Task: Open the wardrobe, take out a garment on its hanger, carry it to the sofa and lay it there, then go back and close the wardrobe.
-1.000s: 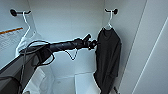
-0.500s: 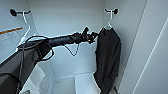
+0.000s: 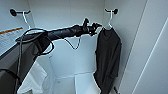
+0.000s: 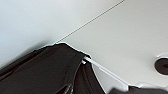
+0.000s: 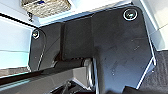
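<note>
Left wrist view looks straight onto the garment (image 4: 47, 71) and a white arm of the hanger (image 4: 105, 70) running past its collar, and the left gripper (image 3: 96, 26) has its fingers spread. In the head view the left gripper sits just beside the hanger's neck, level with the shoulder line; the hook rises above it to the peg (image 3: 113, 11) inside the open wardrobe (image 3: 75, 15), while the garment hangs long and limp straight below.

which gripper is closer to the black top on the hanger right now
Left. The left gripper is stretched into the wardrobe right beside the hanger, at the garment's shoulder. The right arm is nowhere near the garment in the head view.
</note>
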